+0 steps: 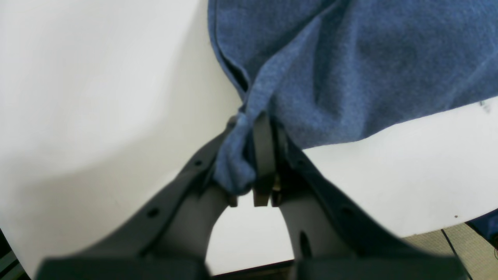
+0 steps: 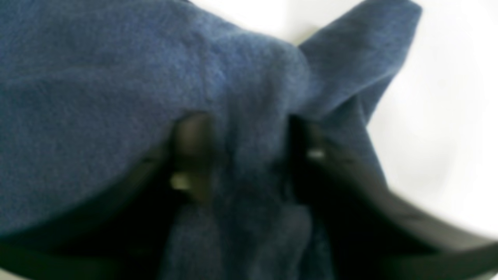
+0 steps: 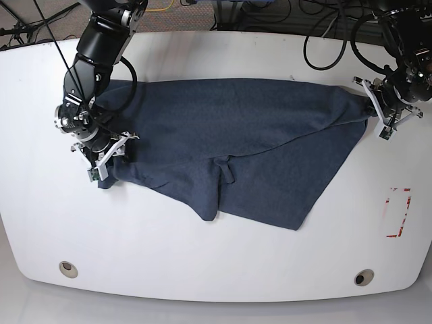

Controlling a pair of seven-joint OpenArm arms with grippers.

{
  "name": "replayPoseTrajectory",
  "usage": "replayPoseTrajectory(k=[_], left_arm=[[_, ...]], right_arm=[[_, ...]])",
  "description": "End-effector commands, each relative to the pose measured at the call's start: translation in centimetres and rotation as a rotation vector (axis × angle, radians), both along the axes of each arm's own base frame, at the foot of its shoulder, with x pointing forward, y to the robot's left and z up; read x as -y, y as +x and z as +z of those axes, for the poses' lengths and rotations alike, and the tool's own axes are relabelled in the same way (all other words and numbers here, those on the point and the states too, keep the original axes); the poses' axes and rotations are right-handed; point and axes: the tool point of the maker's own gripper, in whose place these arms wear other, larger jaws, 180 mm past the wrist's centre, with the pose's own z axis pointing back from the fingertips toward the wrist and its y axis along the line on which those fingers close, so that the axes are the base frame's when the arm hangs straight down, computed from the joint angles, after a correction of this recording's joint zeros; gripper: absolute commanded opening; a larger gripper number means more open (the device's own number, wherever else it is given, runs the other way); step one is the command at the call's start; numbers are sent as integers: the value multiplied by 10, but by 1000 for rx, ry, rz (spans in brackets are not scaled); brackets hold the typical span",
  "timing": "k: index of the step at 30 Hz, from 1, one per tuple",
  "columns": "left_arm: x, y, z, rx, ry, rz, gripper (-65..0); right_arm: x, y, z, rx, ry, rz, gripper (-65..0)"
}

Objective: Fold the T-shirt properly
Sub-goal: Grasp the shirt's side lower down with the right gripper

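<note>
Cloth of the heathered slate-blue T-shirt (image 3: 236,142) lies rumpled across the white counter (image 3: 202,256), where we see the left end effector (image 1: 249,155) pinching a bunched corner, the right end effector (image 2: 249,155) parted around fabric.

White table (image 3: 202,256); red-outlined mark (image 3: 398,212) near edge; cables (image 3: 324,34) behind table.

Dark blue T-shirt (image 3: 250,142) spread crumpled across white table (image 3: 202,256), left tool (image 3: 375,108) and right tool (image 3: 108,156) at opposite ends
</note>
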Motion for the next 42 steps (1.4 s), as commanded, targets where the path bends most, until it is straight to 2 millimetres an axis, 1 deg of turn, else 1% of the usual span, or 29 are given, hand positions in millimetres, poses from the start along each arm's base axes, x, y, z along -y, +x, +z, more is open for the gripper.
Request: replayPoseTrajectory(k=[1, 3, 4, 15, 17, 18, 20, 21, 22, 24, 32, 34, 38, 40, 42], left_arm=[[-4, 7, 11, 40, 14, -7, -650], [-5, 7, 11, 39, 16, -6, -650], [-5, 7, 11, 39, 16, -6, -650], [-5, 7, 11, 39, 15, -6, -650], [-5, 7, 11, 39, 16, -6, -650], [-6, 7, 12, 40, 16, -5, -650], [-6, 7, 12, 42, 19, -4, -650], [-7, 7, 13, 45, 20, -4, -650], [-7, 8, 14, 46, 23, -5, -650], [-7, 8, 15, 48, 24, -4, -650], [-7, 8, 16, 51, 24, -5, -650], [-7, 8, 16, 51, 24, -5, -650], [-6, 9, 15, 52, 22, -8, -650], [-6, 9, 15, 52, 22, -8, -650], [-6, 12, 18, 60, 22, -9, -650]], right_arm=[[5, 15, 22, 76, -2, -4, -537], [3, 15, 22, 75, -2, 1, -634], [3, 15, 22, 75, -2, 2, -650], [3, 16, 23, 77, -6, 2, -650], [4, 17, 30, 93, -18, 2, -650], [5, 16, 32, 98, -26, 2, -650], [7, 9, 31, 84, -45, 4, -650], [9, 5, 36, 83, -70, 6, -650], [10, 4, 40, 85, -84, 7, -650], [12, 2, 54, 105, -121, 10, -650], [17, -15, 94, 131, -252, 13, -650], [18, -16, 98, 131, -266, 12, -650], [20, -18, 92, 102, -268, 10, -647], [19, -20, 77, 63, -246, 13, -621], [19, -22, 62, 21, -221, 15, -571]])
